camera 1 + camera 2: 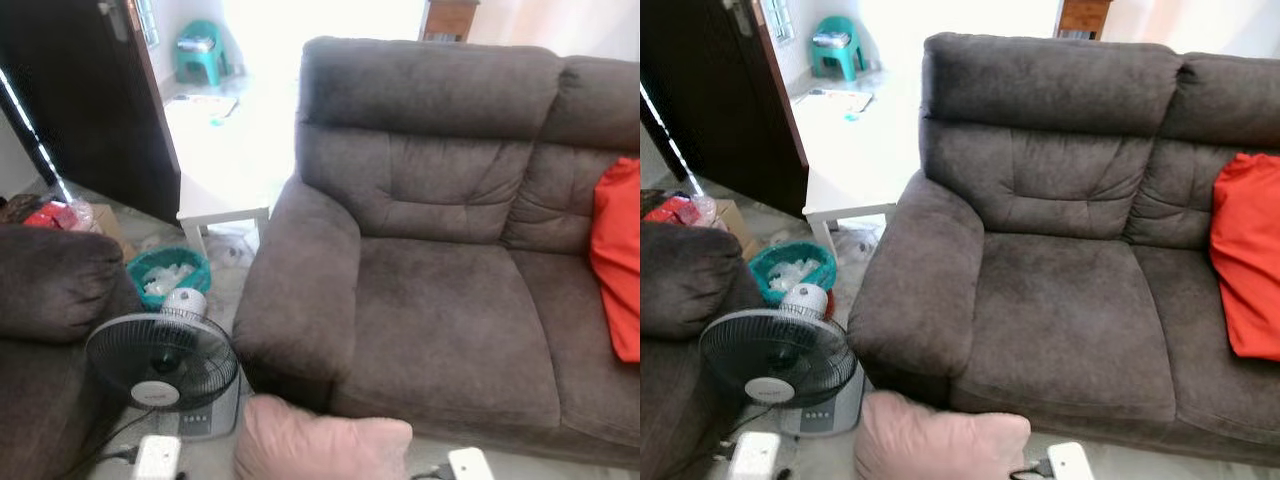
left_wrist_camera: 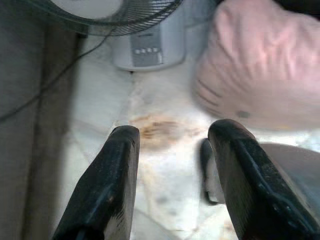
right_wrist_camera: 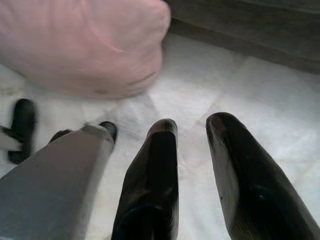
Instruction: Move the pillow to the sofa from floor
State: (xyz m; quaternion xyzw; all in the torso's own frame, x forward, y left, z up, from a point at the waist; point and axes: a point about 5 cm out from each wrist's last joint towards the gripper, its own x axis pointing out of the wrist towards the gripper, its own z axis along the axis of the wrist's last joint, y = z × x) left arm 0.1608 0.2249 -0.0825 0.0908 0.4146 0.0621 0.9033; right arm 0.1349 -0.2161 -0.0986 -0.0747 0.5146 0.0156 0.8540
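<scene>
From the head views, the pink pillow lies on the pale floor right against the front of the dark brown sofa, below its left armrest; an orange cushion leans at the sofa's right end, a black fan stands just beside the armrest, a teal basket sits behind it, and a white bench stands further back. In the left wrist view, the left claw hangs over bare floor with its fingers spread, the pillow near its tips but apart. In the right wrist view, the right claw is slightly parted, holding nothing, the pillow ahead on the floor.
</scene>
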